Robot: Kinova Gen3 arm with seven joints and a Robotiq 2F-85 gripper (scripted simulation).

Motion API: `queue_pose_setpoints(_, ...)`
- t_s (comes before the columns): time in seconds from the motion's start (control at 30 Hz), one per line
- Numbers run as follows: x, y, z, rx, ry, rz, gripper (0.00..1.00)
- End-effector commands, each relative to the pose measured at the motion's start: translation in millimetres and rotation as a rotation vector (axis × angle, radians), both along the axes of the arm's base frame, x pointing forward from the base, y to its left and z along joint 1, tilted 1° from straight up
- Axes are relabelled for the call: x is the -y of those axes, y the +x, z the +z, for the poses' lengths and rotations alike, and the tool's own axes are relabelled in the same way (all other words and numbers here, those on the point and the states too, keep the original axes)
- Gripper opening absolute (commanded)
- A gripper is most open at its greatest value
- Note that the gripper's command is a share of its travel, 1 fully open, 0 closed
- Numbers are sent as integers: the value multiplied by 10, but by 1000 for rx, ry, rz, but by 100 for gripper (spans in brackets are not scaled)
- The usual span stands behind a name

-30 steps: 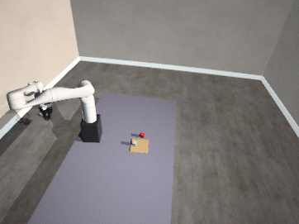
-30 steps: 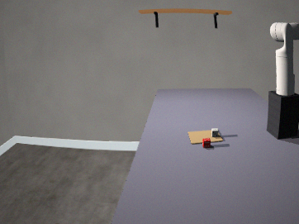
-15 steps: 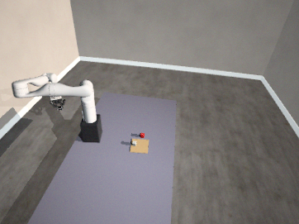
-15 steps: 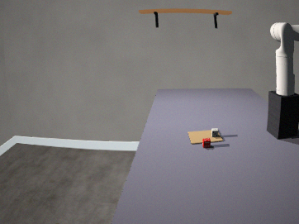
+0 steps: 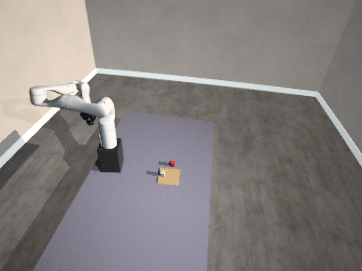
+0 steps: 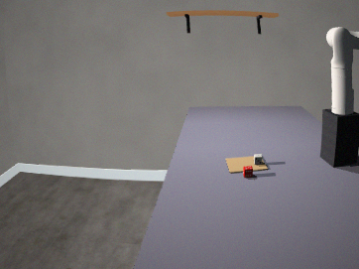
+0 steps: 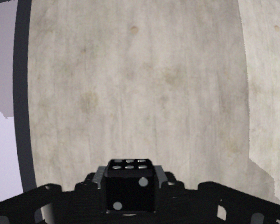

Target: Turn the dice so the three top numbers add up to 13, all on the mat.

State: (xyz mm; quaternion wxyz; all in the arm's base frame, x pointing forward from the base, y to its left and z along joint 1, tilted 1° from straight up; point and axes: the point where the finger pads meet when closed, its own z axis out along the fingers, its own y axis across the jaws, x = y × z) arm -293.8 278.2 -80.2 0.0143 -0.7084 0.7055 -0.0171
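My gripper is shut on the black die. In the wrist view the die's two-spot face faces the camera and a six-spot face shows at its far edge. The gripper hangs high beside the arm's base, away from the mat. The tan mat lies flat on the table. A white die sits on the mat near its edge on the robot's side. A red die stands on the table just off the mat. Their top numbers are too small to read.
The purple-grey table carries the mat and the arm's black base. The wrist view shows the floor and a dark table edge at the left. A wooden shelf hangs on the wall.
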Motion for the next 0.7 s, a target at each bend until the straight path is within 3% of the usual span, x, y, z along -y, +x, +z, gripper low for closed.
queue_pose_setpoints(0.0,-372,337,-12,2,-2,-166,26)
queue_pose_setpoints(0.1,-582,597,-13,1,1,-303,26)
queue_pose_setpoints(0.13,-582,597,-13,1,1,-303,26)
queue_pose_setpoints(0.2,-764,861,-13,1,4,-434,26)
queue_pose_setpoints(0.23,-769,870,-13,1,4,-438,26)
queue_pose_setpoints(0.3,-923,1137,-14,0,7,-564,26)
queue_pose_setpoints(0.33,-932,1153,-14,0,7,-572,26)
queue_pose_setpoints(0.4,-1063,1427,-14,0,10,-695,26)
queue_pose_setpoints(0.5,-1070,1443,-14,0,10,-702,26)
queue_pose_setpoints(0.6,-1232,1888,-15,-1,14,-894,26)
queue_pose_setpoints(0.63,-1232,1888,-15,-1,14,-894,26)
queue_pose_setpoints(0.67,-1274,2038,-15,-1,16,-957,26)
